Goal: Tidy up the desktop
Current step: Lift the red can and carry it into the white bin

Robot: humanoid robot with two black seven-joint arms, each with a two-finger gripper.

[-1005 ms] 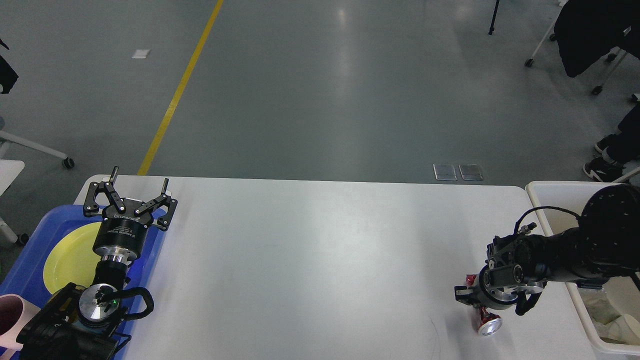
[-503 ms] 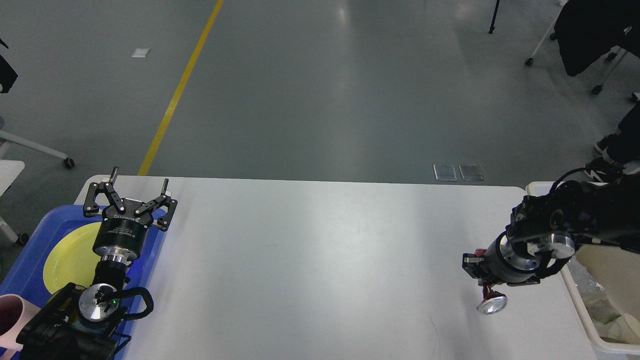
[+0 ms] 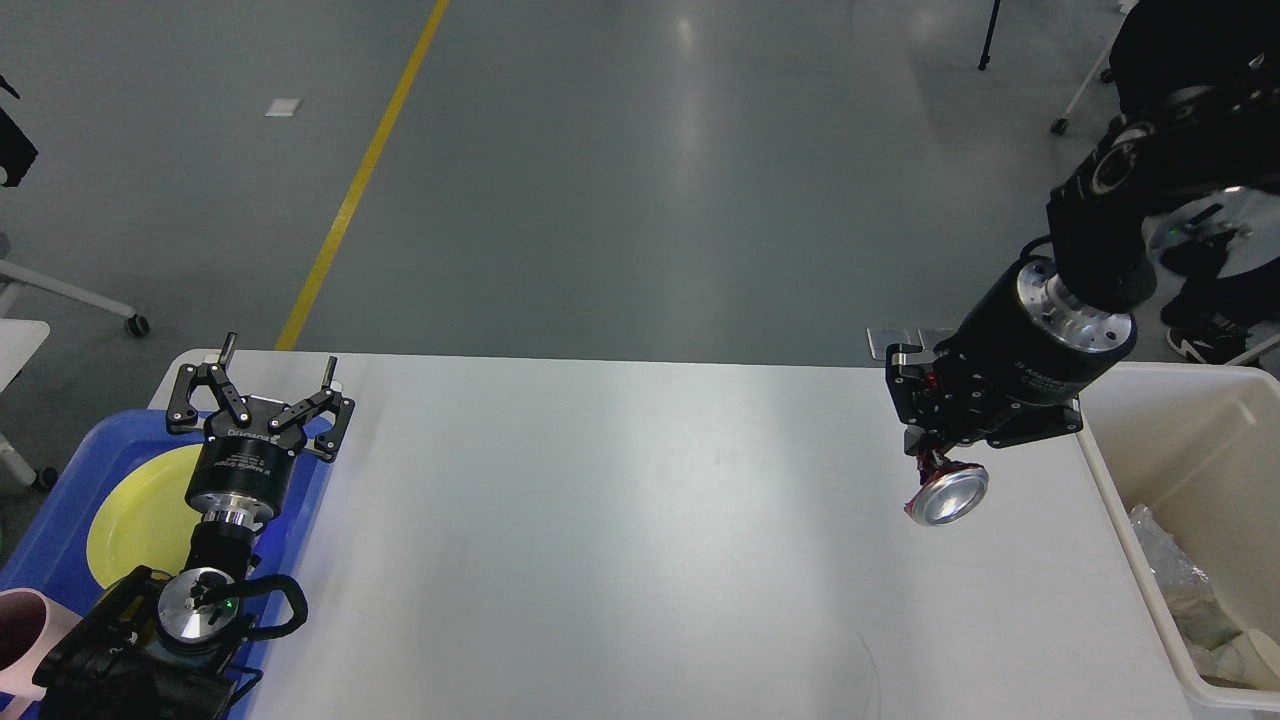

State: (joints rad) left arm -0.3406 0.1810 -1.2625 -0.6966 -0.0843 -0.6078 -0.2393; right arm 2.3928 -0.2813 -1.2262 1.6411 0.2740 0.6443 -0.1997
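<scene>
Now the white table fills the lower half of the head view, its surface bare across the middle. Right end effector hangs at 3 o'clock, raised off the table, fingers clamped together on a crushed red can; the can's silver end faces the camera and the can hangs clear of the table, touching nothing else. Just beside it toward 4 o'clock sits the cream bin off the table's right edge, with crumpled pale trash in its bottom. The can is near the bin's rim but not over it.

Left end effector is at 9 o'clock, fingers spread apart, holding nothing, pointing toward 12 o'clock over the table's far left corner. Under that arm a blue tray overlaps the table's left edge at 8 o'clock, carrying a yellow plate. A pink cup shows at 7 o'clock, cut off by the frame edge. Grey floor with a yellow line runs beyond, at 11 o'clock.
</scene>
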